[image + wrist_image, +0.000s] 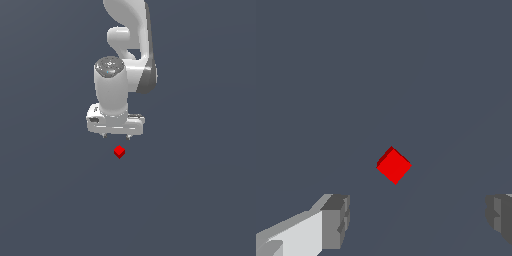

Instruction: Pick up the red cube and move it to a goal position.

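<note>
On the plain grey counter (200, 200), the red cube (119, 151) lies alone, just below the gripper (116, 136) and a little toward the exterior view's right of its middle. The jaws are spread wide and hold nothing; in the wrist view the cube (394, 165) shows between the two fingers (335, 221), turned cornerwise to them. I judge the gripper hangs there to descend around the cube. No writing, brand or label can be read anywhere.

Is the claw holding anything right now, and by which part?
Nothing is held. The claw is open, and the red cube lies on the surface clear of both fingers.
</note>
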Controlling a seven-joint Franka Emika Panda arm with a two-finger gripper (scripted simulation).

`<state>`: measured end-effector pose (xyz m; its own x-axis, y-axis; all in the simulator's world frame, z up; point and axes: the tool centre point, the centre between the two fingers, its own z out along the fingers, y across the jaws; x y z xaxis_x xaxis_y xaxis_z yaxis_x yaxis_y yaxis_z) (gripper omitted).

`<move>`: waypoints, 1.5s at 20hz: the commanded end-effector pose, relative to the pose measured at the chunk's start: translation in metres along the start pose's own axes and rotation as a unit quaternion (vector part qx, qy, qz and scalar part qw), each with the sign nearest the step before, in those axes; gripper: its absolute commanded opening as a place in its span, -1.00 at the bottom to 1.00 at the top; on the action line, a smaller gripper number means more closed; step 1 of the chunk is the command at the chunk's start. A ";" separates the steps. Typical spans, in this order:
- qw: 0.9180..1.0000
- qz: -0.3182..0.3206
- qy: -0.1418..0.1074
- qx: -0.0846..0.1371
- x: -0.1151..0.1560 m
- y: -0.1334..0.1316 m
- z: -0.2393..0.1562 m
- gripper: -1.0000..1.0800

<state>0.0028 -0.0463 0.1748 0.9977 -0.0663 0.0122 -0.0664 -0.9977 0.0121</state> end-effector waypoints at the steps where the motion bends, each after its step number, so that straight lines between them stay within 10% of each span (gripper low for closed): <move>1: 1.000 0.000 0.000 0.000 0.000 0.000 0.000 0.92; 18: 0.994 0.108 -0.002 0.000 -0.005 0.001 0.047 0.92; 30: 0.962 0.274 -0.006 0.001 -0.013 -0.001 0.120 0.92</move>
<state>-0.0081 -0.0460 0.0630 0.8355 -0.5494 0.0046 -0.5494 -0.8355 0.0051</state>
